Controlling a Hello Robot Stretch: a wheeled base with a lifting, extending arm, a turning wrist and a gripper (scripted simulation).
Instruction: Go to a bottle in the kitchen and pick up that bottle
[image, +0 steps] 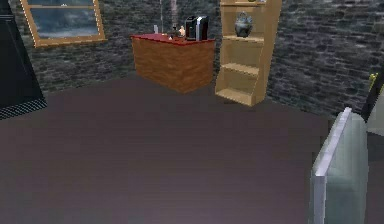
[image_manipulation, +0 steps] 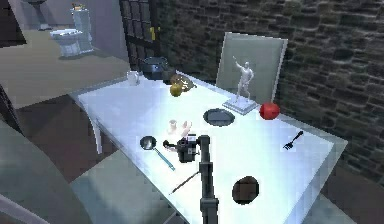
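Where end effector (image_manipulation: 181, 151) reaches, small pale object (image_manipulation: 179, 128) just beside, on table (image_manipulation: 125, 105).

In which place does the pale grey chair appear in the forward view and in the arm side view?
Forward view: the pale grey chair stands at the bottom right corner.
Arm side view: probably the same chair, bottom left, beside the white table.
Shared landmark: the dark brick wall behind.

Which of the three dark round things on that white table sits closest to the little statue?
The dark dish just beside the statue; the other two sit much farther from it.
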